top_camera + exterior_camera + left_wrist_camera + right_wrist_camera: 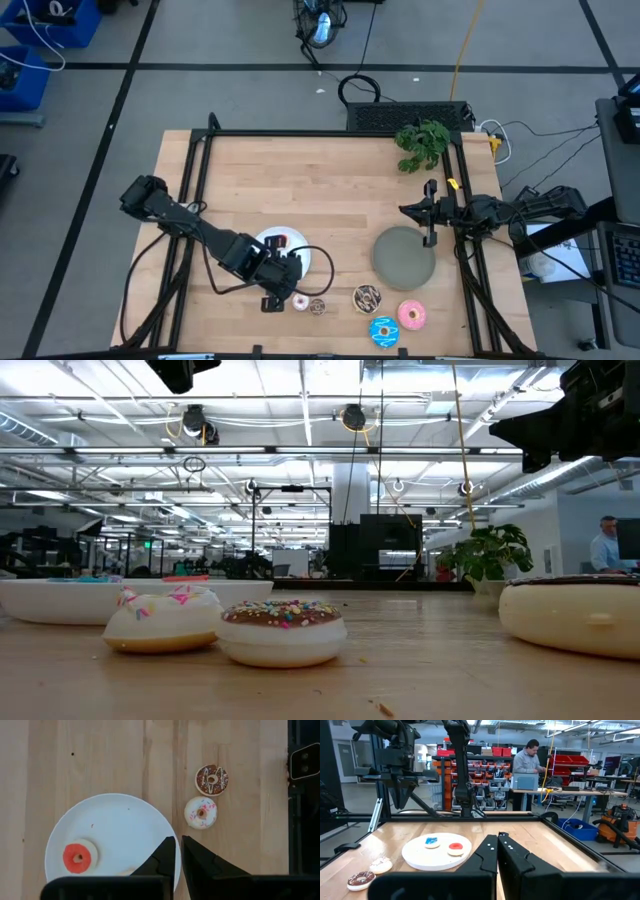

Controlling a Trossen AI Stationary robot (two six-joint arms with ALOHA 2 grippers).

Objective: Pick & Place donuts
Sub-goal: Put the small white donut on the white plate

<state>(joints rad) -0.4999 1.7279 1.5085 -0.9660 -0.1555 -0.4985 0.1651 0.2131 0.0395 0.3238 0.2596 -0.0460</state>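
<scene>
Left gripper (178, 851) pressed together over white round plate's (120, 827) rim, small white pink-sprinkled donut (201, 812) lying just beside on bare wood; judged best approached by spreading first, then descending squarely astride ring.

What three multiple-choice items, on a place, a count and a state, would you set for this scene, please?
1. The red donut lies: A on the white plate; B off it; C atop another donut.
2. Donuts on that plate: A one; B two; C four.
3. The fingers of the left gripper: A clamp a donut; B grip the rim; C hold nothing.
A: it sits inside the rim. B: it and the blue donut lie there. C: nothing shows between them. The right gripper waits by the grey plate.
</scene>
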